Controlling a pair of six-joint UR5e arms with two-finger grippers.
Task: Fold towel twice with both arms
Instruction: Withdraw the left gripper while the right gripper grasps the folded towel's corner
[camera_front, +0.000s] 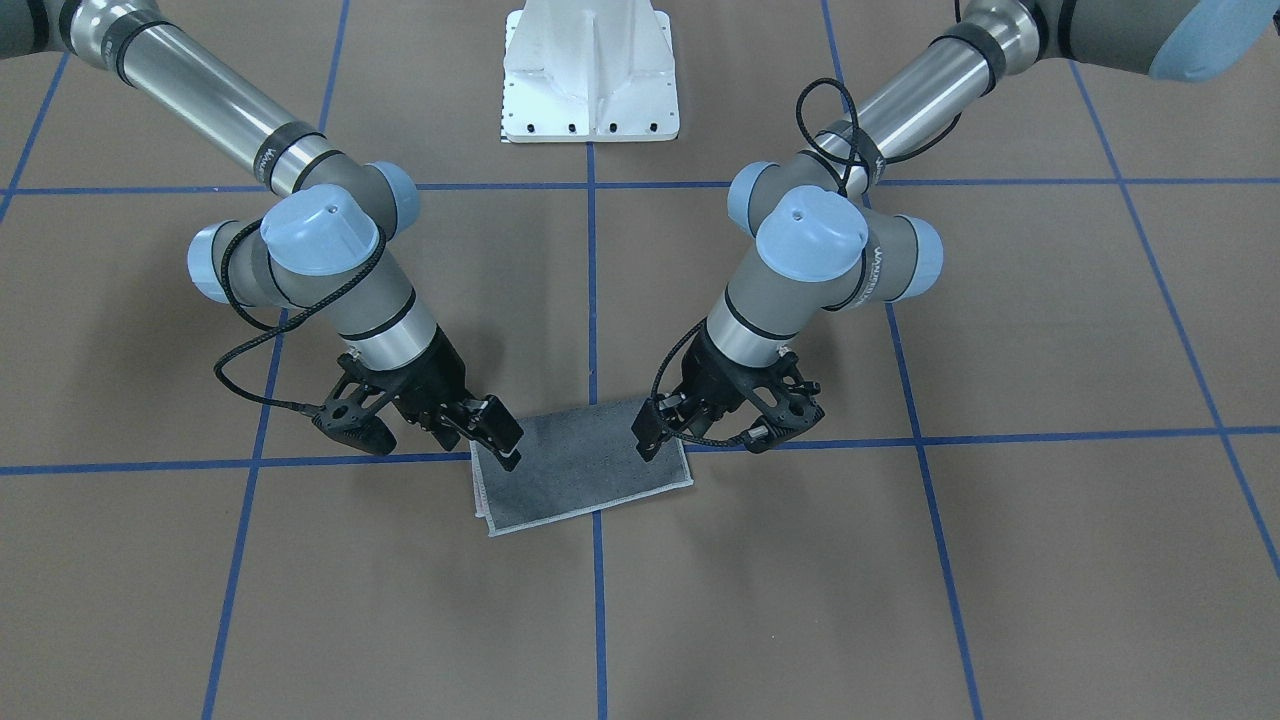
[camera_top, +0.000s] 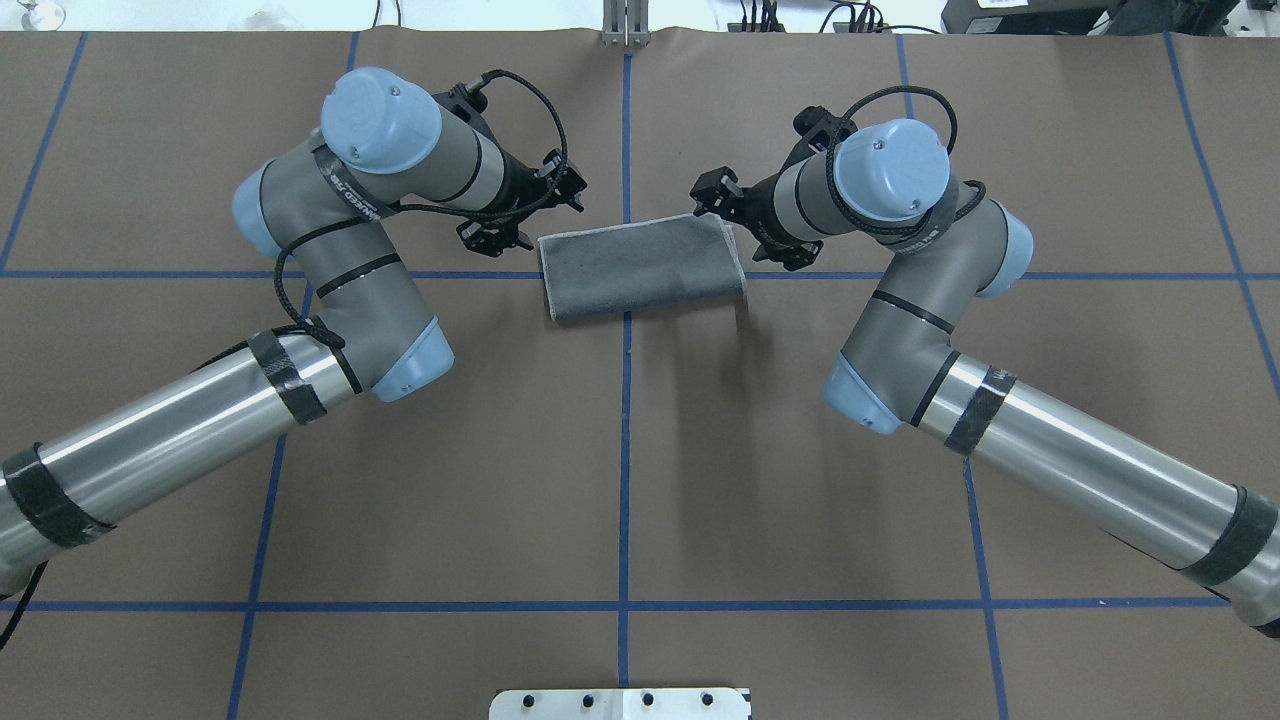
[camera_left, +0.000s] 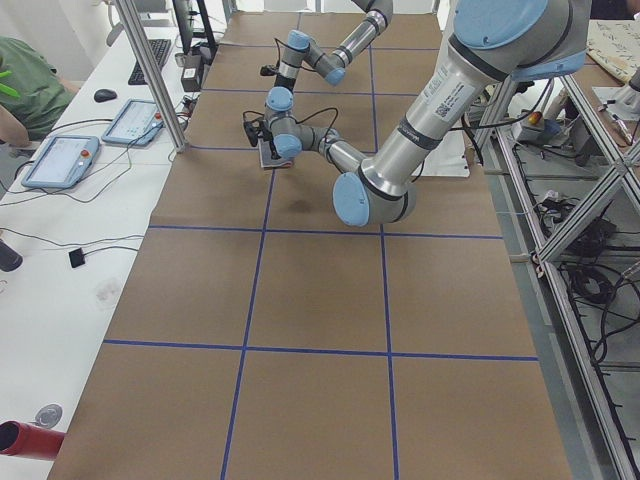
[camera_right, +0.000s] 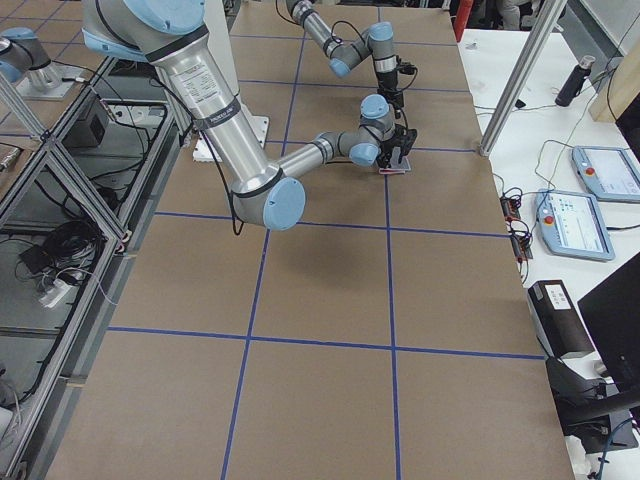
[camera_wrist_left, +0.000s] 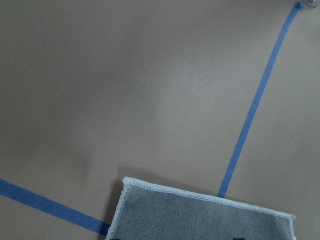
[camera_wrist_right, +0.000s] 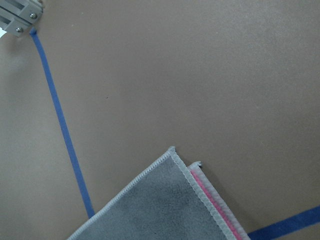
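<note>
The surface (camera_top: 450, 480) is covered in brown paper crossed by blue tape lines (camera_top: 623, 450). A folded towel (camera_top: 640, 265), grey face up, lies flat on it, straddling the line running out from the white base (camera_front: 590, 75).

Grey towel (camera_top: 640, 268), seemingly folded once

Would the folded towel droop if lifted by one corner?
Likely floppy and light: the towel lies flat in thin layers, so it should droop. Its edges sit offset, showing a pink strip, so a push may slide the layers apart.
</note>
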